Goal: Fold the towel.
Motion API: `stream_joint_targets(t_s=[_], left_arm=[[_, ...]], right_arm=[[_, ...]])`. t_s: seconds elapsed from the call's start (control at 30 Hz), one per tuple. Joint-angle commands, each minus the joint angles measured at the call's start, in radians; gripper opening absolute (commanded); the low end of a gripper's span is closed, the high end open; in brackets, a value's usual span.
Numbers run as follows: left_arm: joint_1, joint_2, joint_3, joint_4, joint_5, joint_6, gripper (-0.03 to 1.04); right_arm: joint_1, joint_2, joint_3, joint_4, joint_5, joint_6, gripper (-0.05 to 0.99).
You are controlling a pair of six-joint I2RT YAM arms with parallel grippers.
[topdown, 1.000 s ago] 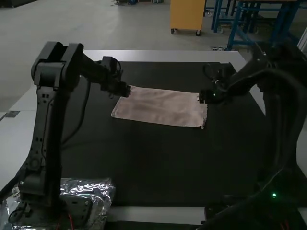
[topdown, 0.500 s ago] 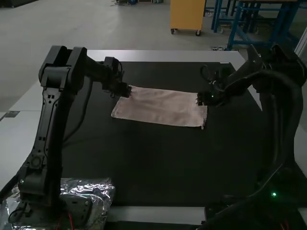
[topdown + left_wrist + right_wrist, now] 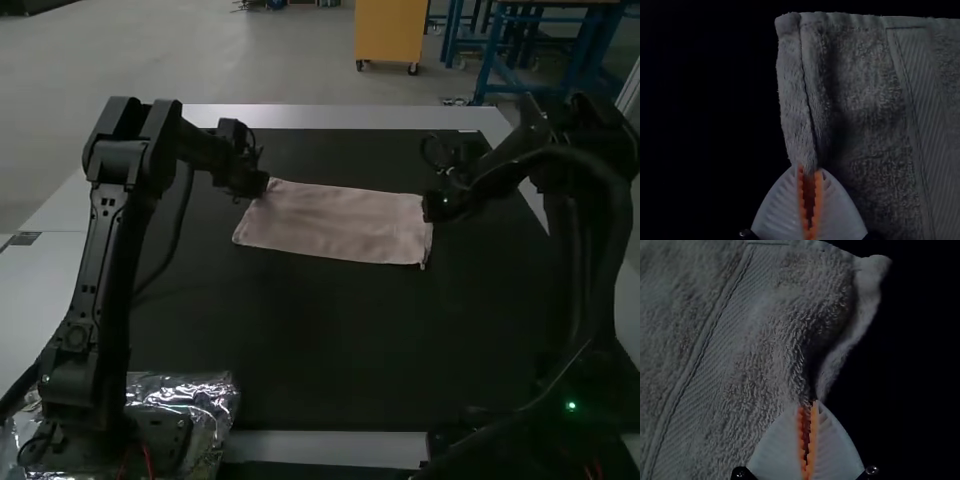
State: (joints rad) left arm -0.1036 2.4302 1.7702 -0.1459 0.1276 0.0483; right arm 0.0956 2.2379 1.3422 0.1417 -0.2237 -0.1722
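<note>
The pink towel (image 3: 335, 222) lies as a flat, wide strip on the black mat. At its far left corner is my left gripper (image 3: 262, 187), and at its right end, toward the far corner, is my right gripper (image 3: 428, 207). Seen from the left wrist, the left gripper (image 3: 810, 172) is shut on a pinched side edge of the towel (image 3: 865, 100). From the right wrist, the right gripper (image 3: 808, 405) is shut on the towel's (image 3: 760, 340) other side edge, which bulges into a raised fold above the fingertips.
The black mat (image 3: 330, 340) reaches well toward the arms in front of the towel. White table surface (image 3: 330, 117) borders it at the far side. A crumpled silvery bag (image 3: 205, 400) lies by the left arm's base.
The right gripper has closed at the towel's right edge. The left arm's upper joints moved a little rightward, while its gripper stayed near the corner.
</note>
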Motion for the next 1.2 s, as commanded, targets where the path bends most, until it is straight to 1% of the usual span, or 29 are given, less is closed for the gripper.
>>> stream_joint_targets(t_s=[0.0, 0.1, 0.3, 0.37, 0.57, 0.63, 0.73, 0.9, 1.03, 1.17], left_arm=[[0.015, -0.036, 0.012, 0.006, 0.06, 0.01, 0.02], [0.025, -0.062, 0.008, -0.003, 0.07, 0.012, 0.02], [0.047, -0.106, 0.005, -0.061, 0.093, 0.013, 0.02], [0.051, -0.12, 0.0, -0.07, 0.109, 0.028, 0.02], [0.076, -0.161, -0.012, -0.115, 0.121, 0.038, 0.02], [0.084, -0.178, -0.018, -0.135, 0.141, 0.038, 0.02], [0.099, -0.211, -0.041, -0.158, 0.147, 0.039, 0.02], [0.116, -0.276, -0.121, -0.169, 0.155, 0.045, 0.02], [0.116, -0.338, -0.213, -0.164, 0.155, 0.056, 0.02], [0.114, -0.415, -0.321, -0.118, 0.15, 0.058, 0.02]], right_arm=[[-0.007, -0.046, -0.015, -0.014, -0.029, 0.008, -0.02], [-0.007, -0.083, -0.014, -0.014, -0.031, 0.016, -0.02], [-0.017, -0.146, -0.032, -0.036, -0.04, 0.02, -0.02], [-0.022, -0.17, -0.046, -0.036, -0.046, 0.022, -0.02], [-0.028, -0.227, -0.095, -0.04, -0.059, 0.036, -0.02], [-0.034, -0.247, -0.123, -0.04, -0.065, 0.037, -0.02], [-0.037, -0.277, -0.164, -0.039, -0.068, 0.037, -0.02], [-0.042, -0.336, -0.236, -0.039, -0.088, 0.037, -0.02], [-0.042, -0.377, -0.275, -0.039, -0.098, 0.042, -0.02], [-0.042, -0.409, -0.298, -0.04, -0.114, 0.065, -0.03]])
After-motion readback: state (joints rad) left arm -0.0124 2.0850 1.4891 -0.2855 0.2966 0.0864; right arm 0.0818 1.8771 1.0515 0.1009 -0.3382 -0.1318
